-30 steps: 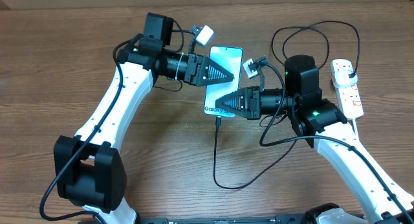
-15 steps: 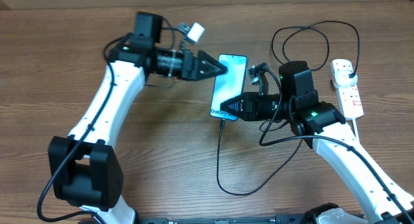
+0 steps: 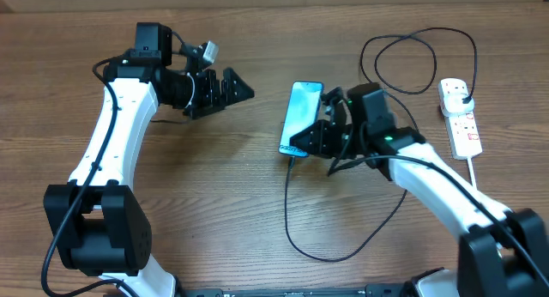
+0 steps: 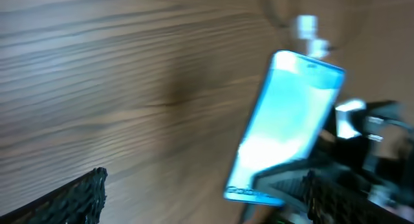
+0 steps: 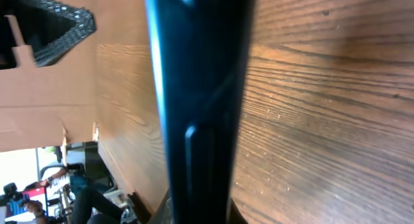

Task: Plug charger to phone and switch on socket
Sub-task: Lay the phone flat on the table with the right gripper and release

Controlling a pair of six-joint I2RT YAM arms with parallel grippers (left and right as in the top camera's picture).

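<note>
Now that left claw [image 3: 238,87] let go and backed off phone [image 3: 302,115], we see right claw [image 3: 298,148] clenched on phone's bottom edge; laying phone down on table likely next.

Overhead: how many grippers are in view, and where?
2. Left gripper is open, left of the phone and clear of it; right gripper is at the phone's near end.

Whole table [image 3: 257,211] is seen straight down from overhead. From left wrist, phone [image 4: 288,120] is viewed obliquely, blurred, well apart. From right wrist, its dark edge is framed very close. Phone is shared by all views.
</note>
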